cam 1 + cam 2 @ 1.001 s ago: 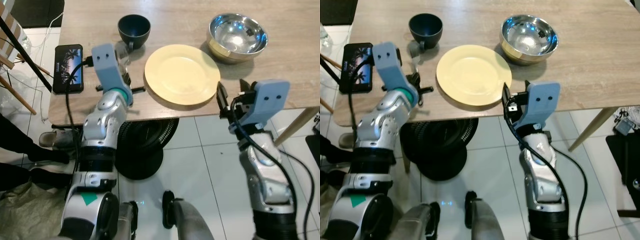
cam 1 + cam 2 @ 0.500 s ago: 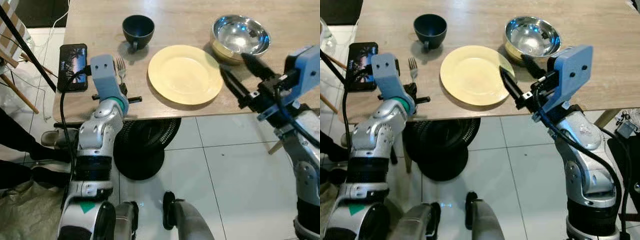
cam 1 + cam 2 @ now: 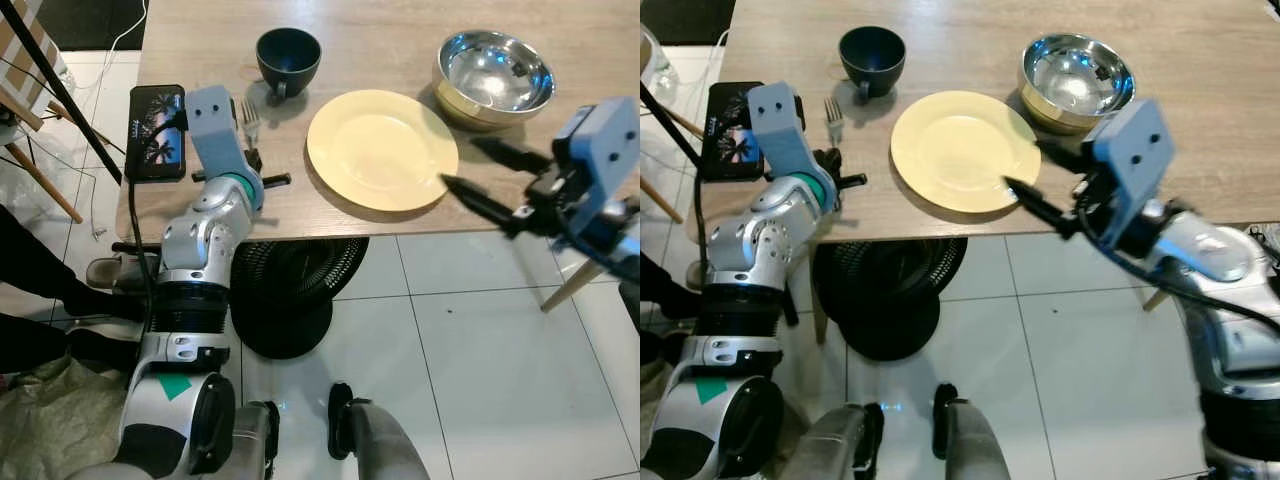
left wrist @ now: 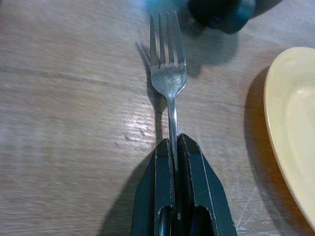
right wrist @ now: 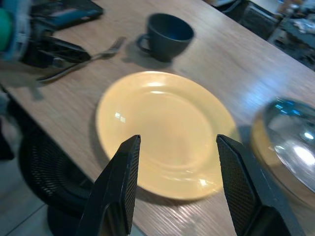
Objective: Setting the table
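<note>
A silver fork lies on the wooden table to the left of the yellow plate, tines toward the dark cup. My left gripper is shut on the fork's handle, low over the table near its front edge. My right gripper is open and empty. It hovers at the table's front edge by the plate's right rim, with one finger pointing toward the plate. A steel bowl stands behind the plate to the right.
A phone lies at the table's left edge, beside my left arm. A black round stand sits on the tiled floor under the table. A person's dark-clad leg is at the left. A wooden table leg is at the right.
My right arm has risen slightly and swung right, its fingers spread. The left gripper still holds the fork in about the same spot. The camera has shifted slightly.
</note>
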### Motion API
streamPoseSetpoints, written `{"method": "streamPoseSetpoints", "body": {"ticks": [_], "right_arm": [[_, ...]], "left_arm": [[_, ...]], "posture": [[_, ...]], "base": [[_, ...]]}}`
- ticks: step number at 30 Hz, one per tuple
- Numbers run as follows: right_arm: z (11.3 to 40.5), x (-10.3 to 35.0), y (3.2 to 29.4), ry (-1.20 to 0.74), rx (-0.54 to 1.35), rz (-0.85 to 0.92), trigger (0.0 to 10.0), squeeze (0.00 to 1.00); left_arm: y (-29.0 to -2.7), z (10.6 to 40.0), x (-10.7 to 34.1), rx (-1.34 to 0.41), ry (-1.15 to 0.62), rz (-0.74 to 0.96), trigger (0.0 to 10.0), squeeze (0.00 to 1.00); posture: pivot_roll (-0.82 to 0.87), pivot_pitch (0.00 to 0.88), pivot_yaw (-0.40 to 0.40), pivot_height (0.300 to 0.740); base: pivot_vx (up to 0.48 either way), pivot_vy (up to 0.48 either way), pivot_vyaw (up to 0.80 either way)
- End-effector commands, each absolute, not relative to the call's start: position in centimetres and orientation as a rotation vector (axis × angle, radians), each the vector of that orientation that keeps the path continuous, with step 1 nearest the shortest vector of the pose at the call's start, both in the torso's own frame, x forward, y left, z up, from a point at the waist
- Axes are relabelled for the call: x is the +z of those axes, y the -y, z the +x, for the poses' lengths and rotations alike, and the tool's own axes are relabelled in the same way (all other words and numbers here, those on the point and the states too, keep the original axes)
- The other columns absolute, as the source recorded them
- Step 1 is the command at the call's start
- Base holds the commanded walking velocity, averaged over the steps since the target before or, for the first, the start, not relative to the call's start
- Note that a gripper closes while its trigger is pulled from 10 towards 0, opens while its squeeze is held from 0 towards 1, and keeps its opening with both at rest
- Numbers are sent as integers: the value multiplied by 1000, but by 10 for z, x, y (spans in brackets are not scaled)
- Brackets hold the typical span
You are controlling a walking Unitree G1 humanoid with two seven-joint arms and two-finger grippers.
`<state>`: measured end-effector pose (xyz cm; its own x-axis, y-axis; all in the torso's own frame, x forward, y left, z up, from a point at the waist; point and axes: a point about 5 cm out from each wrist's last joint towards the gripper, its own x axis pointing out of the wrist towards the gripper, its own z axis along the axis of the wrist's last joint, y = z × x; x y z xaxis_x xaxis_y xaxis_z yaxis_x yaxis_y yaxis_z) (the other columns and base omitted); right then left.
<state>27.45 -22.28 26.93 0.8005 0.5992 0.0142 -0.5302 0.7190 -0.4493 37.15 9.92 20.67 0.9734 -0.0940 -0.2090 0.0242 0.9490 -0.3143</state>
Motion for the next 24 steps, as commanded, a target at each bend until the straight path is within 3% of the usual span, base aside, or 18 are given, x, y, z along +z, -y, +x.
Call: {"method": "streamPoseSetpoints", "body": {"ticks": [1, 12, 13, 14, 15, 22, 23, 24], "right_arm": [[273, 264, 225, 146, 633, -455, 10000, 0], [273, 259, 215, 162, 645, -418, 10000, 0], [273, 258, 213, 167, 647, -410, 10000, 0], [273, 258, 213, 167, 647, -410, 10000, 0], [273, 258, 213, 170, 646, -405, 10000, 0], [276, 258, 215, 180, 652, -403, 10000, 0], [276, 259, 214, 182, 653, -401, 10000, 0], [276, 259, 214, 185, 653, -400, 10000, 0]], "left_arm": [[-92, 371, 200, -71, -261, -322, 10000, 0], [-91, 371, 195, -82, -259, -266, 10000, 0], [-93, 371, 194, -86, -254, -240, 10000, 122], [-93, 371, 194, -86, -254, -240, 10000, 122], [-94, 371, 194, -90, -247, -221, 10000, 1000], [-97, 370, 196, -93, -216, -185, 10000, 1000], [-97, 370, 200, -89, -188, -174, 10000, 0], [-97, 369, 204, -85, -158, -156, 10000, 0]], "posture": [[-23, 164, 23, 740], [-11, 161, 43, 740], [-9, 161, 44, 740], [-9, 161, 44, 740], [-7, 161, 43, 740], [-4, 158, 42, 740], [-2, 159, 41, 740], [-2, 158, 40, 740]], "base": [[0, 0, 0], [0, 0, 0], [0, 0, 0], [0, 0, 0], [0, 0, 0], [0, 0, 0], [0, 0, 0], [0, 0, 0]]}}
